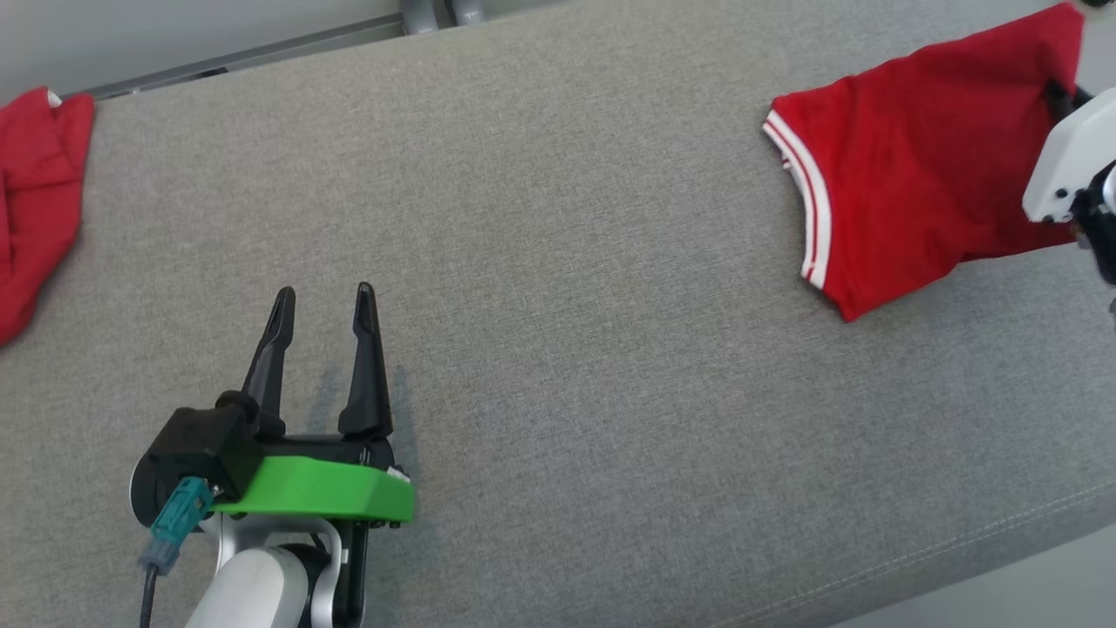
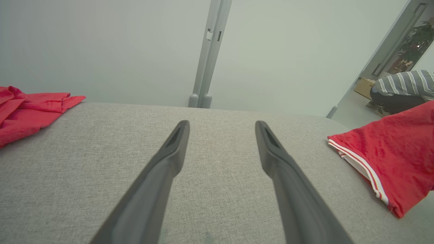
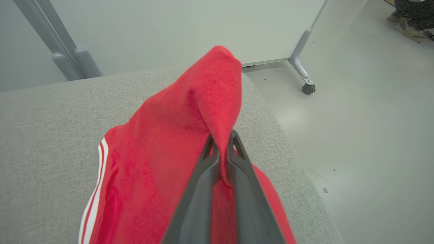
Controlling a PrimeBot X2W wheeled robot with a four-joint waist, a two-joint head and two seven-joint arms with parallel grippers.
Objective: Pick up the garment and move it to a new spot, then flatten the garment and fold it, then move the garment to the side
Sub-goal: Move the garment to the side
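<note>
Left end effector: the left end effector (image 1: 324,296), black with long fingers on a green plastic mount, sits at the lower left of the head view. Its jaws are spread wide and hold nothing, hovering low over bare fabric.
Counter: the grey woven-fabric counter (image 1: 575,366) runs across the whole frame, with a stitched seam at the lower right.
Right end effector: the right end effector (image 3: 222,138) is at the right edge of the head view. Its dark fingers are pinched narrow on a peak of red cloth.
Garment: the red knit garment with white-striped sleeve trim (image 1: 924,174) lies at the upper right. One end is lifted in that pinch, and the striped sleeve and lower part trail on the counter near its right end.
Second cloth: a crumpled red cloth (image 1: 35,192) lies at the upper left edge, well apart from both arms.
Background: a pale partition wall with a grey post (image 2: 210,51) stands beyond the far edge.
Step in hand: probably the last step, with the folded garment being moved to the side at the right.
Next move: the garment likely needs setting down at the right side and releasing, with enough care to keep the trailing hem from bunching.
</note>
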